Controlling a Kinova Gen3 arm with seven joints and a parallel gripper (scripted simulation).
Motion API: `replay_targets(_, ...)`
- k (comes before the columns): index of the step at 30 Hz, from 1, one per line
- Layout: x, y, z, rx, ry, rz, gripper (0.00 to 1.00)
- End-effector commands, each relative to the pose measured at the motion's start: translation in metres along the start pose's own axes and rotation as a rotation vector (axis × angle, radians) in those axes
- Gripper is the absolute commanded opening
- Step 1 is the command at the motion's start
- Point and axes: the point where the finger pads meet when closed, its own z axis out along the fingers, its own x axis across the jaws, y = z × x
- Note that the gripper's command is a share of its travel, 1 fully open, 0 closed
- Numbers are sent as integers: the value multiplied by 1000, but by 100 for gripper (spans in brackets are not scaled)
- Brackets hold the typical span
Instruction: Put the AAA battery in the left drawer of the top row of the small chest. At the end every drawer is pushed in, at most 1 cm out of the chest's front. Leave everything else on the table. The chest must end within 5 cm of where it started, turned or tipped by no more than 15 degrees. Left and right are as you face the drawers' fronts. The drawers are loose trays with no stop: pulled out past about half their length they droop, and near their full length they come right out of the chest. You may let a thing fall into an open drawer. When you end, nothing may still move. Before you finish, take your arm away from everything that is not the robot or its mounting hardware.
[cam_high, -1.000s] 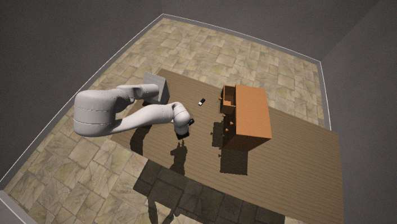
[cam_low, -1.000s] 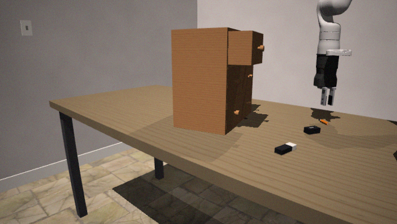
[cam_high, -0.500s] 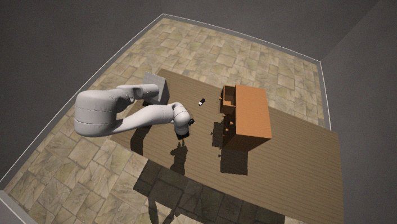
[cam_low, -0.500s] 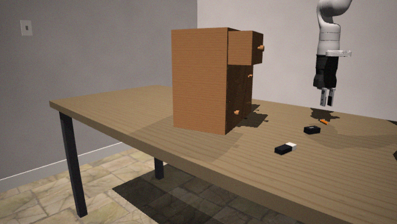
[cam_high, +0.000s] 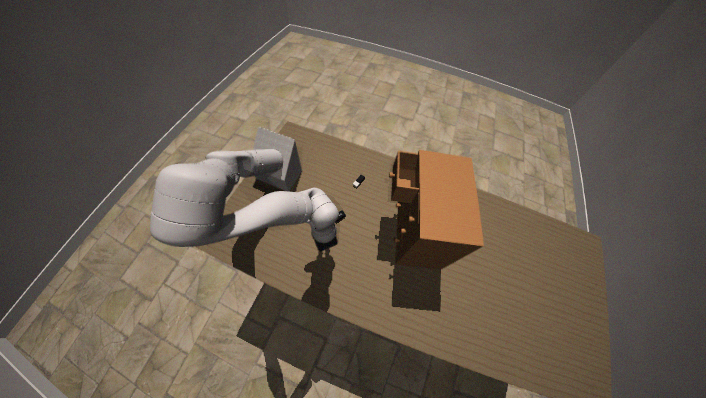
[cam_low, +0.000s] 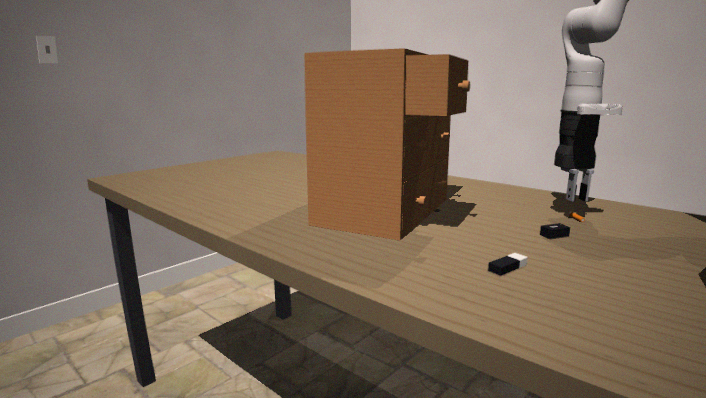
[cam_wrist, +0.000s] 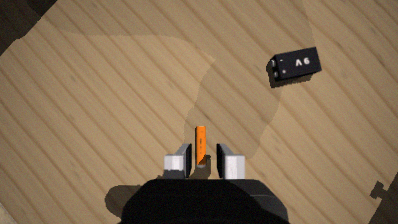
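Note:
The AAA battery, a thin orange cylinder (cam_low: 578, 217) (cam_wrist: 200, 142), lies on the table. My gripper (cam_high: 324, 254) (cam_low: 578, 200) (cam_wrist: 204, 155) points down above it, part open and empty. In the wrist view the battery shows between the two fingers, lengthwise along them; in the exterior view the fingertips are still above it. The top view does not show the battery. The chest (cam_high: 447, 195) (cam_low: 355, 140) stands upright. Its top left drawer (cam_high: 406, 193) (cam_low: 427, 85) is pulled part way out, level, with its inside partly visible. The other drawers look pushed in.
A black 9V battery (cam_high: 340, 216) (cam_low: 555, 231) (cam_wrist: 300, 63) lies close to the AAA battery. A black and white eraser-like block (cam_high: 359, 181) (cam_low: 507, 264) lies farther off. A grey wedge-shaped object (cam_high: 275, 142) stands near the arm's base.

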Motion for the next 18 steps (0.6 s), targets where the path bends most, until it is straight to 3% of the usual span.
replay_targets(1,-3,-3,10,7,-12,-3,54)
replay_targets(18,-3,-3,22,7,-12,-3,54)
